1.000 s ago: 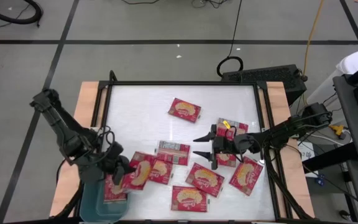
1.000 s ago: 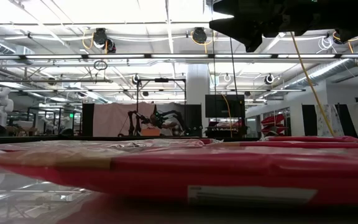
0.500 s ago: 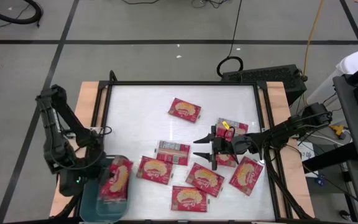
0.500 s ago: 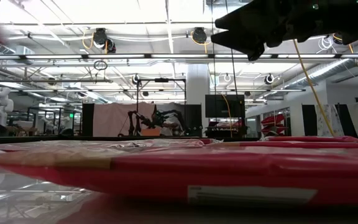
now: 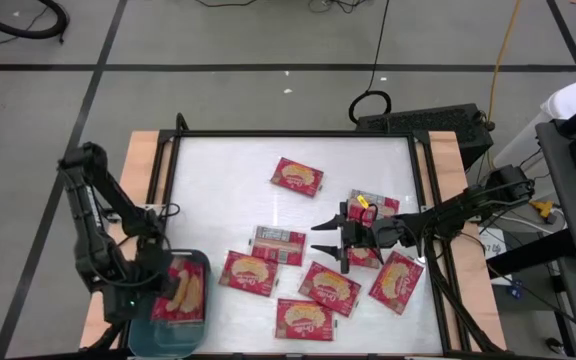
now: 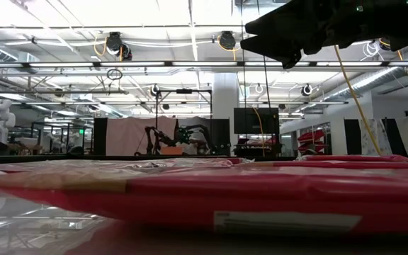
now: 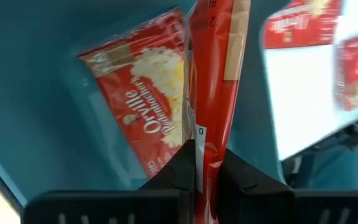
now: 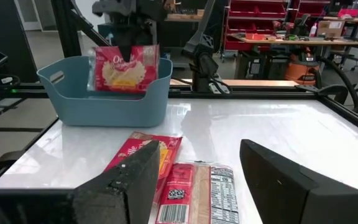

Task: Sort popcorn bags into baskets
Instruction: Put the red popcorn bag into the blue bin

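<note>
My left gripper hangs over the teal basket at the table's near left corner, shut on a red popcorn bag. The bag's lower part dips behind the basket's wall. Another bag lies flat on the basket's floor. Several more bags lie flat on the white table, among them one toward the far side and one near the front. My right gripper stands open above the table's middle, pointing level toward the left, with nothing between its fingers. My left gripper pinches the bag's top edge between its two fingers, coming from above and pointing steeply down. The bag hangs upright below the fingers, seen edge-on in the left wrist view. Its lower part is inside the basket, above the bag lying there.
Bags crowd the near middle and right of the table, and one lies under my right arm. In the low view a red bag lies right before the camera. The table's far left stays bare.
My left gripper has carried the bag from the table's near left part toward the left edge and down over the basket, rolling its wrist on the way. The bag now hangs upright with its lower part inside the basket.
</note>
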You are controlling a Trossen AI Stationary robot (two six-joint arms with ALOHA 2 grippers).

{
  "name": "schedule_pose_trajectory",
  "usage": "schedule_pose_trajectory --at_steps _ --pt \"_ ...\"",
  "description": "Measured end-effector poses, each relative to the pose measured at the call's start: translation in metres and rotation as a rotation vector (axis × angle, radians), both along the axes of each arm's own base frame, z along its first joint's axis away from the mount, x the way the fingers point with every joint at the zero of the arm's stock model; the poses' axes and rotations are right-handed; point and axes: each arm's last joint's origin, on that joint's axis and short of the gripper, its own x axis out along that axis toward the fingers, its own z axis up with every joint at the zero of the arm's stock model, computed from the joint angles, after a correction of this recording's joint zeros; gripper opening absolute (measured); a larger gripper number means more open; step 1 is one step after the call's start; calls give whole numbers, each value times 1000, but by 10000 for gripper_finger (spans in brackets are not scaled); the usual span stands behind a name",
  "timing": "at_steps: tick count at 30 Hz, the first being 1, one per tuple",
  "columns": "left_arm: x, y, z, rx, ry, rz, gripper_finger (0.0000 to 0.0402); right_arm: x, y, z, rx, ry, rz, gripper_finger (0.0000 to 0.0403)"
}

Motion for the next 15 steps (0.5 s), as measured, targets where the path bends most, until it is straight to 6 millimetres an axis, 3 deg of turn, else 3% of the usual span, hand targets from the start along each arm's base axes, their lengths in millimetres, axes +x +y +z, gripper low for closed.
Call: schedule_pose_trajectory --at_steps 15 --pt "17 -10 -19 62 84 47 38 0 0 1 15 -15 -1 215"
